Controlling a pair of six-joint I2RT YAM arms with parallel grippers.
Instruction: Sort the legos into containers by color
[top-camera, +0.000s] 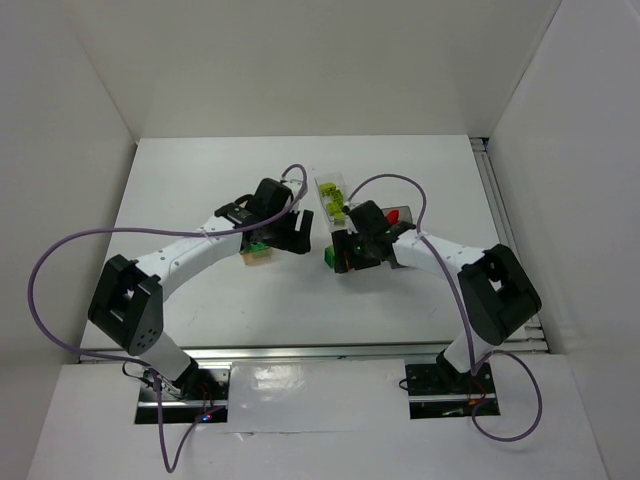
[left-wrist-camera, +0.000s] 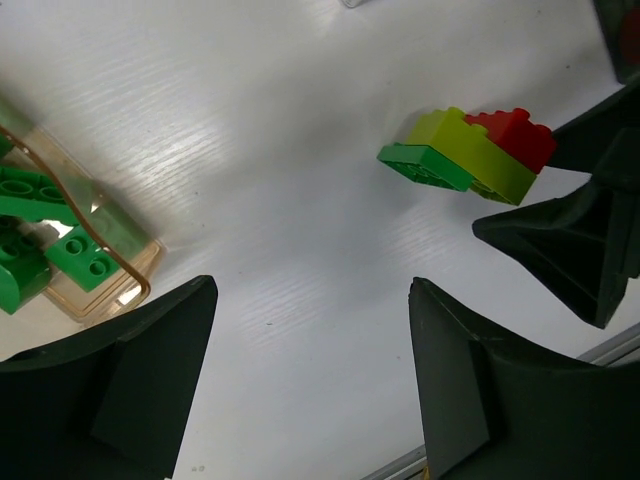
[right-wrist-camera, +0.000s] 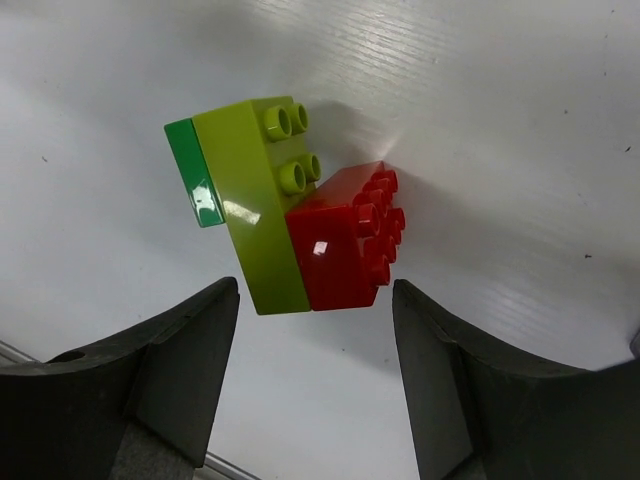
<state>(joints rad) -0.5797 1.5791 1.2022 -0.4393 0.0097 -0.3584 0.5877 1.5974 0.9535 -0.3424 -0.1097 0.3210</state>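
The right hand (right-wrist-camera: 315, 300) is open and grips nothing, its fingers (right-wrist-camera: 170, 380) set either side of, and just short of, a joined cluster of three legos (right-wrist-camera: 290, 210) lying on the tabletop (right-wrist-camera: 500, 150): dark green brick (right-wrist-camera: 195, 185), lime brick (right-wrist-camera: 250, 205) and red brick (right-wrist-camera: 345, 240). The cluster should be pulled apart before sorting: the red brick is best pinched squarely across its flat sides while the green end is steadied by the left hand (left-wrist-camera: 312, 300), likewise open and empty nearby. The green piece would then be carried to the peach tray (left-wrist-camera: 130, 285) beside the left hand, in which green bricks (left-wrist-camera: 80, 255) lie.
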